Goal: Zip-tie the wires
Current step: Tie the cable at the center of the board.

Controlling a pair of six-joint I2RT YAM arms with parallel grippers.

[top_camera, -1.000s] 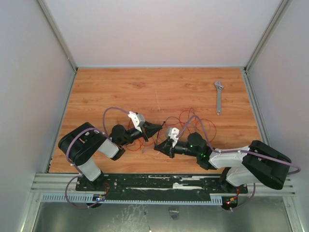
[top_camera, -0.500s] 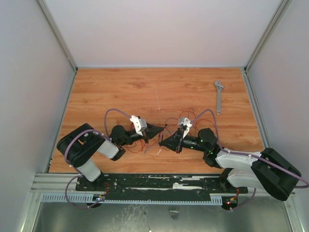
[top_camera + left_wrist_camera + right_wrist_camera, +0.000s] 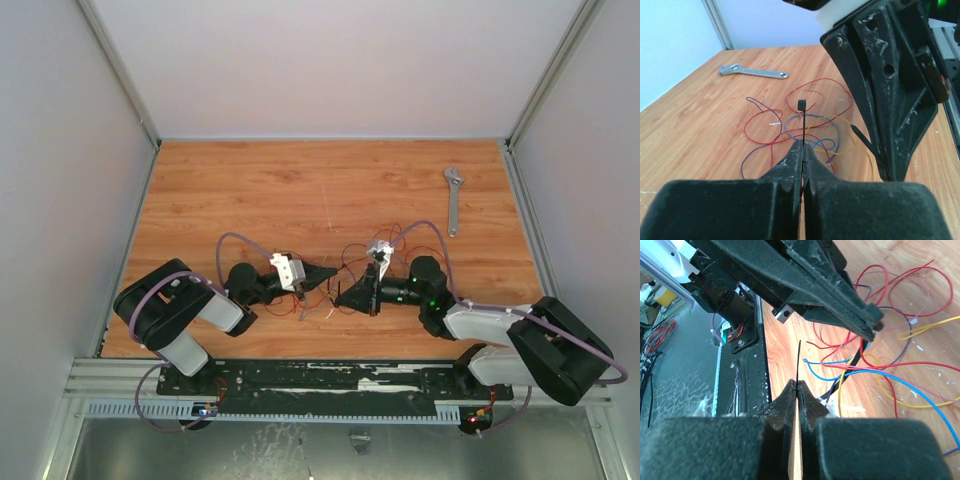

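Lighting: bright, even and diffuse from overhead; desk (image 3: 250,190) shows only faint soft shadows beneath the arms, no glare. Left wrist view: left tool (image 3: 802,146) dark and blurred nearest the lens, zip tie (image 3: 801,107) at its tip crisp, wires (image 3: 790,125) beyond sharp, wrench (image 3: 754,73) farther off slightly soft. Right wrist view: right tool (image 3: 796,386) likewise dim and unfocused at its base.

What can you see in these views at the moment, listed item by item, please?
wires: several, red, blue, yellow and purple, tangled on the table by the arm tips.
zip tie: one, black, between the arm tips.
adjustable wrench: one, silver, table's far right.
table: one, wood-grain brown.
left arm, right arm: two, black and grey with lilac cables, near edge.
left jaws, right jaws: two pairs, black, each shut on the zip tie.
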